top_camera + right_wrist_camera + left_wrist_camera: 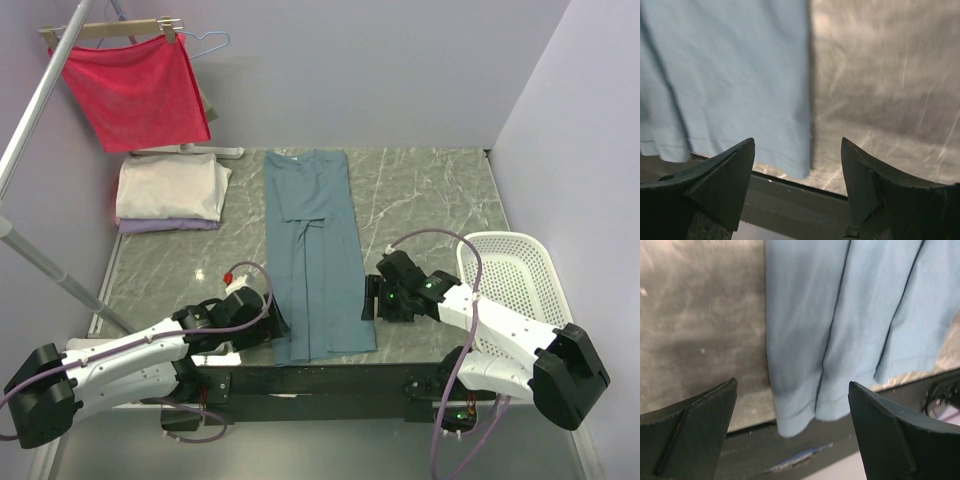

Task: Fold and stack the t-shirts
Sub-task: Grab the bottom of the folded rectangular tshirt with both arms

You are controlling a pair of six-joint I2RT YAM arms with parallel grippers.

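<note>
Flanking the near hem of the teal-blue t-shirt [312,255], your left gripper [274,324] and right gripper [369,299] are hanging open and empty, its length running away from you.

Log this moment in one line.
teal t-shirt: narrow strip, flat | left fingers: open, near hem | right fingers: open, near hem
</note>
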